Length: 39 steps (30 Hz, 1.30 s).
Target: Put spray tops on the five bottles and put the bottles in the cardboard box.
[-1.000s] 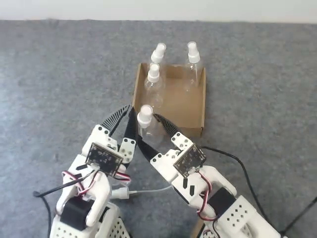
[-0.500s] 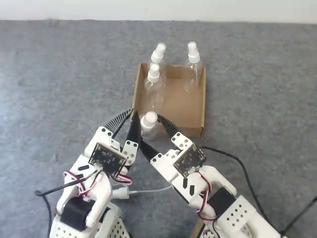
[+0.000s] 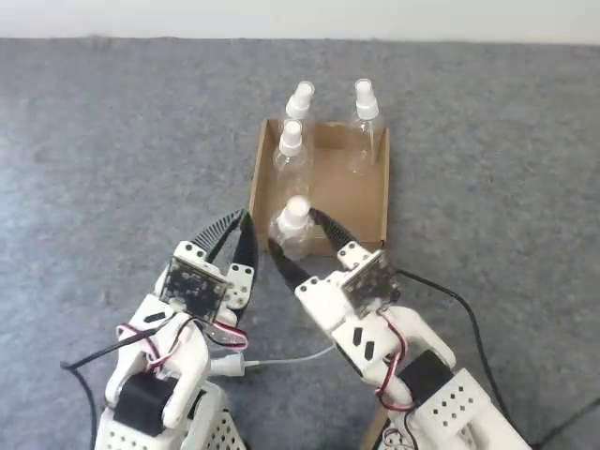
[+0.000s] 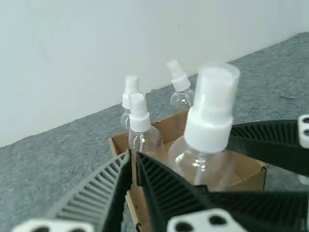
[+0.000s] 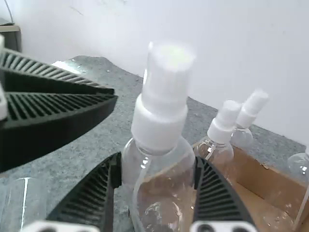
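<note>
Clear plastic sits clamped in the right pincer [image 3: 292, 230]: a spray bottle [image 3: 295, 220] with its white top already on, held by the body, its long axis straight up. The ribbed fingers [image 5: 96, 193] press on either side of it. The left pincer [image 3: 242, 223] is clenched on nothing and sits just beside the right one, clear of the bottle, so the right arm alone carries it.

What matters for the coming move is that the cardboard box [image 3: 385, 187] lies directly beyond the right pincer. The held bottle is at the box's near wall and seems just past it. Lowering it there looks simple, though another capped bottle [image 3: 292, 150] stands close beyond it in the same half of the box. A third bottle [image 3: 366, 108] is at the far corner on the other side, and a fourth [image 3: 302, 98] is by the far wall; whether that one is inside the box cannot be told.

Against the earlier frames, the bottle has moved only slightly at the box's near wall, the right arm has swung forward with it, and the left pincer has drawn off
</note>
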Tool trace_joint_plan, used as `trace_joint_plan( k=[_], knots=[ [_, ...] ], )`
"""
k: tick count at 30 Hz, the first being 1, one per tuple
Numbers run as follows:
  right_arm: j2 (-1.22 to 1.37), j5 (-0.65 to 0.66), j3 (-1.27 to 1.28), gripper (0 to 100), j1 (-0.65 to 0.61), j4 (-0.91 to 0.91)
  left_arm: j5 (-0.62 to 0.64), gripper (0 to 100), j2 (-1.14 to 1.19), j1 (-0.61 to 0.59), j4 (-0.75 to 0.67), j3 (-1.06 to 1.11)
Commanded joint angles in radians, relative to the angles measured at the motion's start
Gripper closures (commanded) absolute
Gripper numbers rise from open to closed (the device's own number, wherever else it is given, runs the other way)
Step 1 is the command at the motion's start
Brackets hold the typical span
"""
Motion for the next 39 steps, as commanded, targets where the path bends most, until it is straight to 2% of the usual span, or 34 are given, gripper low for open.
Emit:
trace_joint_plan(
  k=[1,8,15,20,30,39],
  knots=[
    [-0.03,-0.06,-0.14,99.2,0.087,0.048,0.06,99,-0.018,-0.092,0.002,-0.065],
    [-0.019,-0.092,-0.209,99.2,0.183,0.051,0.123,99,-0.018,-0.296,0.002,-0.054],
    [-0.018,-0.092,-0.227,99.2,0.234,0.041,0.158,99,-0.018,-0.414,-0.132,0.036],
    [0.022,-0.092,-0.229,99.2,0.254,0.002,0.152,99,-0.018,-0.425,-0.193,0.09],
    [0.395,-0.094,-0.334,99.2,0.308,-0.17,0.149,99,-0.018,-0.427,-0.192,0.093],
    [0.627,-0.094,-0.347,99.2,0.317,-0.361,0.149,99,-0.018,-0.427,-0.19,0.094]
  ],
)
